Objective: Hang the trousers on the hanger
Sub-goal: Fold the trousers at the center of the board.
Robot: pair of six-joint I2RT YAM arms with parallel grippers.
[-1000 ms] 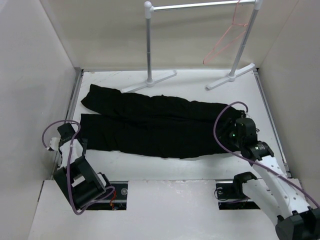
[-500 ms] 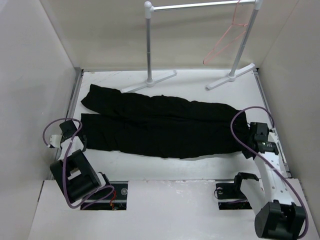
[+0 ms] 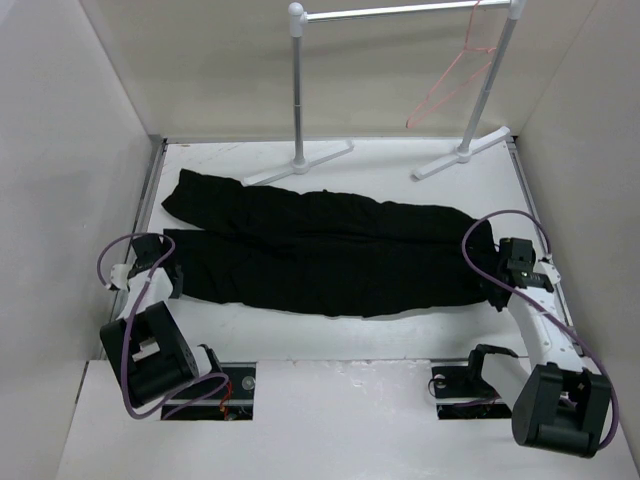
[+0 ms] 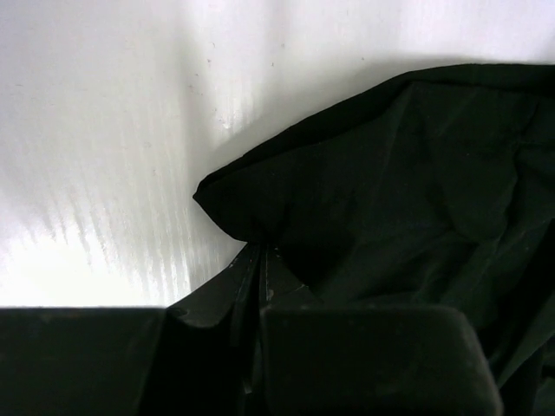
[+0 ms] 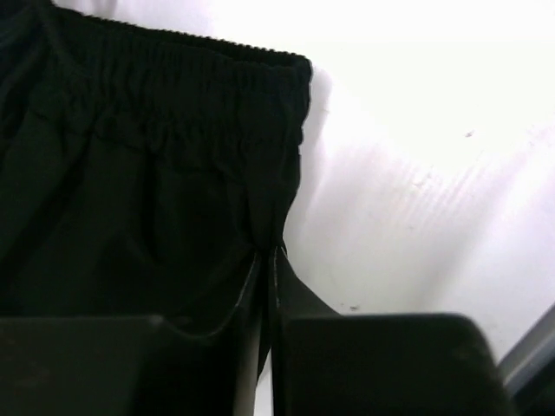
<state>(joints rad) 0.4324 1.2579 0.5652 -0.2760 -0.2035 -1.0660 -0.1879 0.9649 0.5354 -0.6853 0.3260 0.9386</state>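
Black fabric fills the middle of the white tabletop (image 3: 400, 180): the trousers (image 3: 320, 255) lie flat, both legs stretched towards the left side and the elastic waistband at the right. We see the left gripper (image 4: 260, 260) low at the left end of the near leg, its fingers pressed together with a fold of the hem corner pinched between them. The right gripper (image 5: 269, 256) sits at the opposite end, at the near corner of the waistband, its fingers closed on the gathered edge there. As far as we can tell, the cloth rests on the tabletop at both ends. The hanger (image 3: 445, 90), thin and pink-orange, hangs tilted from the rail of the grey rack (image 3: 400, 12) at the far right, well apart from the trousers.
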